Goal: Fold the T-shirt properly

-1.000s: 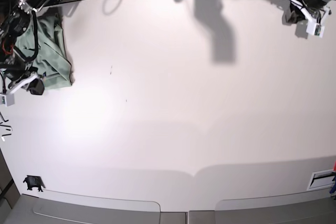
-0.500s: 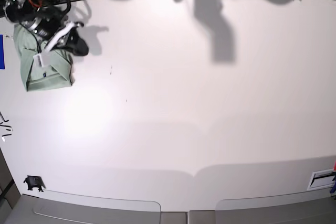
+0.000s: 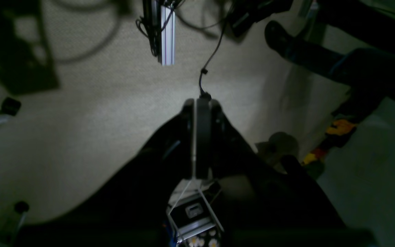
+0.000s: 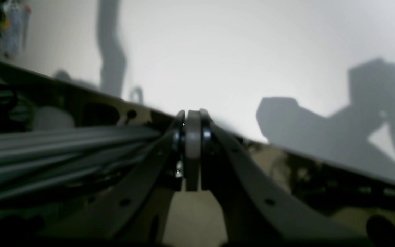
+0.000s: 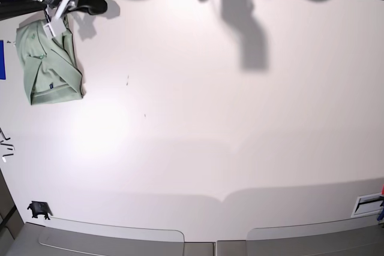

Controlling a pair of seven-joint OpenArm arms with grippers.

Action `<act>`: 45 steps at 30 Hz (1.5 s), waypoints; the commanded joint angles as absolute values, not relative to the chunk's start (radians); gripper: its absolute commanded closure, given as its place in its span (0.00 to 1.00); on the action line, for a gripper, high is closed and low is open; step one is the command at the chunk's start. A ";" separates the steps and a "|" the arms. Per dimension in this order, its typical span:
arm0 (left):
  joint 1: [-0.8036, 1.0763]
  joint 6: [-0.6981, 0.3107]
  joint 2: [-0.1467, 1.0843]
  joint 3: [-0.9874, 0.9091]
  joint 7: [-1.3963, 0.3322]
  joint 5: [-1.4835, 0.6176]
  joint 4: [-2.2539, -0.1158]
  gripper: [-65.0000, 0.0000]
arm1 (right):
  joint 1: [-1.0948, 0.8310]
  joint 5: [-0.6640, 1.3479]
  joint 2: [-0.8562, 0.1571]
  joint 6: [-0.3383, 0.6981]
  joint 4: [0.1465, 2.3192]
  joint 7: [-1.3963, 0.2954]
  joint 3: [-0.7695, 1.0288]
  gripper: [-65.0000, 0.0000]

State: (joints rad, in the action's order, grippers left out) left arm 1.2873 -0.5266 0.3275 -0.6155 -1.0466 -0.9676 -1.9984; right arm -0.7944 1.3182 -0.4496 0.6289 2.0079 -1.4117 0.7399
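The T-shirt [image 5: 48, 64] lies folded into a compact pale green rectangle at the far left of the white table [image 5: 210, 118], its collar and small dark tag toward the near end. My right gripper [image 5: 96, 5] hovers just beyond the shirt's far end, clear of the cloth. In the right wrist view the right gripper [image 4: 191, 113] is shut with nothing between its fingers and looks across the table edge. My left gripper [image 3: 197, 101] is shut and empty and hangs over carpeted floor. It is outside the base view.
A small black object [image 5: 38, 209] sits near the front left corner, and a white label [image 5: 367, 203] lies at the front right. Small metal tools [image 5: 5, 148] and a blue strip [image 5: 2, 59] lie at the left edge. An aluminium bar [image 3: 166, 34] and cables stand beyond the left gripper.
My right arm lifted off the shirt and swung back to the table's far left corner, leaving the shirt lying folded. My left arm withdrew from the far right corner and left the base view.
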 commanded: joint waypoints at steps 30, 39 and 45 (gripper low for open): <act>1.309 -0.552 0.315 -0.621 -1.184 -1.063 -2.009 1.00 | -1.134 1.325 -0.496 0.631 2.022 -1.396 0.746 1.00; 1.309 -0.581 0.303 -0.613 -0.964 -0.869 -1.915 1.00 | -1.134 1.150 -0.496 0.672 2.019 -1.396 0.675 1.00; 1.293 -0.607 0.380 -0.416 -0.822 -0.718 -1.567 1.00 | -1.127 0.727 -0.525 0.673 1.860 -1.125 0.322 1.00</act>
